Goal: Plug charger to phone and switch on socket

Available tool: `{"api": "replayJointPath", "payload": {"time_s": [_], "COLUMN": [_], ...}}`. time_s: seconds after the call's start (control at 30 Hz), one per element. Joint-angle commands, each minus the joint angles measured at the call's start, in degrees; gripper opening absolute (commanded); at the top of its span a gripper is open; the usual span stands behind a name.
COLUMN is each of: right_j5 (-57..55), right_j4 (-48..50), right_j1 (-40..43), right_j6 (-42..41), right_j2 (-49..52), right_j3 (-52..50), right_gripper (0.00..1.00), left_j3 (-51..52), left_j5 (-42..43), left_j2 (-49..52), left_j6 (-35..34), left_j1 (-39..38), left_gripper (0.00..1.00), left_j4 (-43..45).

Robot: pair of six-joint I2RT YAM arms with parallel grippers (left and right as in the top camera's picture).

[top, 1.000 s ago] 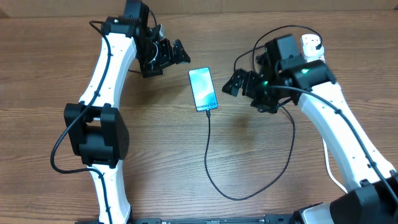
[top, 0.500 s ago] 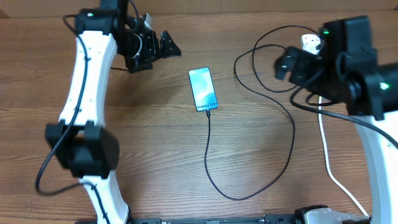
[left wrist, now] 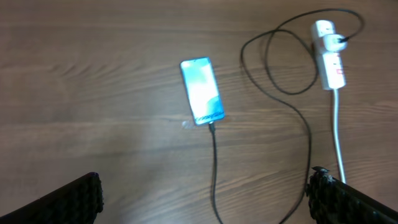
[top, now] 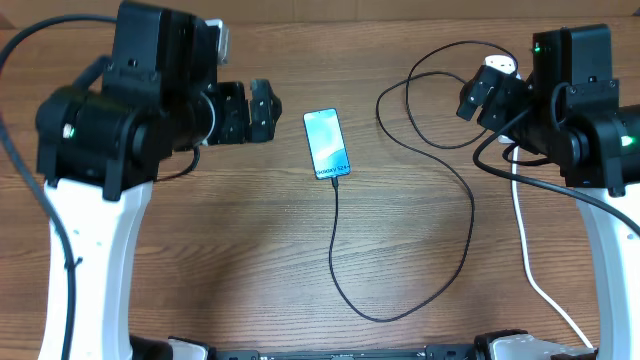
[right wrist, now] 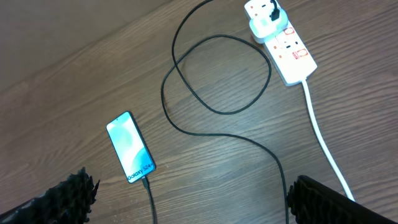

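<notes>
From overhead: brown wood-grain tabletop (top: 200, 250), with a slim glossy rectangular phone (top: 328, 144) lying flat near the middle, blue-teal screen up. Thin black charger cable (top: 336, 240) meeting its lower short edge, dropping toward the near side, then looping wide up to the small white power strip (top: 497, 68) at the far right, half hidden behind the right arm. Left tool (top: 252, 110) hanging just left of the phone, chunky black fingers apart, gripping nothing. Right tool (top: 482, 97) up by the strip, also spread and empty. From the left wrist: ribbed black pads (left wrist: 74, 199) in both bottom corners, wide apart, phone and strip well ahead on the wood. From the right wrist: same spread-out textured pads, boxy white plug block (right wrist: 264, 17) seated in the strip's end, red markings beside it, thick smooth white cord (right wrist: 324, 143) trailing off.
</notes>
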State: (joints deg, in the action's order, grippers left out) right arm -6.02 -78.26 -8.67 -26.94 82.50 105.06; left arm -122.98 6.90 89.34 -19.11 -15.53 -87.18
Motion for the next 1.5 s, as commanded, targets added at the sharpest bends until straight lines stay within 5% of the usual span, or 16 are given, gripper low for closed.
{"api": "replayJointPath", "payload": {"time_s": [0.0, 0.3, 0.47, 0.8, 1.47], "right_j5": [-0.8, -7.4, 0.1, 3.2, -4.0], "right_j4": [1.9, 7.0, 8.6, 23.5, 36.7], "right_j1": [0.1, 3.1, 11.4, 26.7, 27.9], "right_j6": [0.4, 2.3, 10.2, 10.7, 15.5], "right_j2": [-0.2, 2.7, 8.5, 17.2, 36.0], "right_j3": [1.1, 1.2, 1.2, 1.1, 1.1], "right_gripper": [1.0, 1.0, 1.0, 1.0, 1.0], "left_j3": [3.9, 19.9, 21.0, 21.0, 21.0], "left_j5": [-4.8, -8.4, -9.6, -10.0, -10.0], "left_j2": [-1.3, -5.1, -3.1, -0.7, -0.7], "left_j6": [-4.3, -11.8, -12.0, -12.0, -12.0], "left_j1": [-1.5, -2.6, -2.5, -2.5, -2.5], "left_gripper": [1.0, 1.0, 0.99, 1.0, 1.0], "left_j4": [-0.5, 6.3, 7.0, 7.1, 7.1]}}
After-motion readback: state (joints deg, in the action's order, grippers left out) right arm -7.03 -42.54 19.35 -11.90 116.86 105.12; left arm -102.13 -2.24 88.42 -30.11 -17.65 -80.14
